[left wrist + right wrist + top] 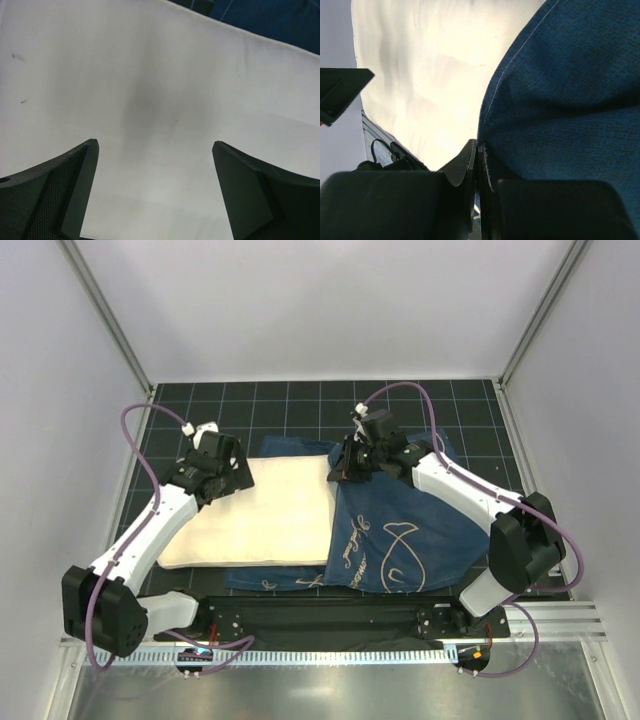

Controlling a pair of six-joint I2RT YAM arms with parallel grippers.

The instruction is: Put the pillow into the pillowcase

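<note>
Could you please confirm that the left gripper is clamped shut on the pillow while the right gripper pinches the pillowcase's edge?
Not quite: the left gripper is open, jaws spread over the pillow, as the left wrist view shows. The right gripper does pinch the pillowcase edge.

1. The left arm rises from its base toward 1 o'clock; the left end effector [155, 146] points down, its fingers [75, 190] spread wide and holding nothing.
2. The right arm stretches toward 10 o'clock; the right end effector [476, 150] is pinched tight on the pillowcase [570, 85] edge.
</note>
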